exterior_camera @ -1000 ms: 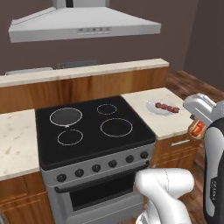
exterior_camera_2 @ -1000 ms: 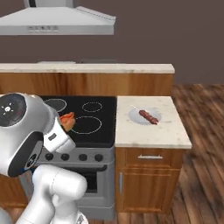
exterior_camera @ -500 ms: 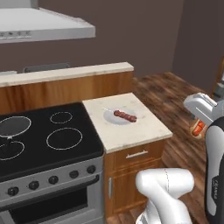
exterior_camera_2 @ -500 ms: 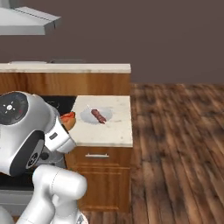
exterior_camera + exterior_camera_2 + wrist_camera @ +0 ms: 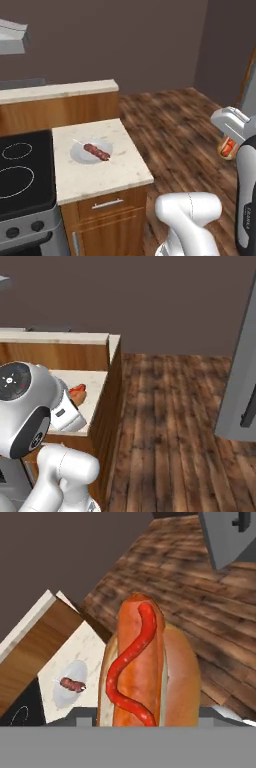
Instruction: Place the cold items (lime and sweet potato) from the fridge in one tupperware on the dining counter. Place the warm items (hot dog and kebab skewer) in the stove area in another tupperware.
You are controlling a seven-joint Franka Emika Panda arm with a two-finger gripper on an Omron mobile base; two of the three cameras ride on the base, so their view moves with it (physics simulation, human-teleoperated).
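Open floor [image 5: 175,125] right of counter [image 5: 115,172]

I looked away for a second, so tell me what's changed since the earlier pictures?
The base has driven right: the stove has slid toward the left edge of the left base view and wooden floor has come in. The end effector still holds the hot dog. The kebab skewer stays on its plate on the counter.

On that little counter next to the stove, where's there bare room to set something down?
The counter is bare in front of the plate toward the drawer edge, and along its right edge beside the floor. The middle is taken by the plate with the kebab skewer.
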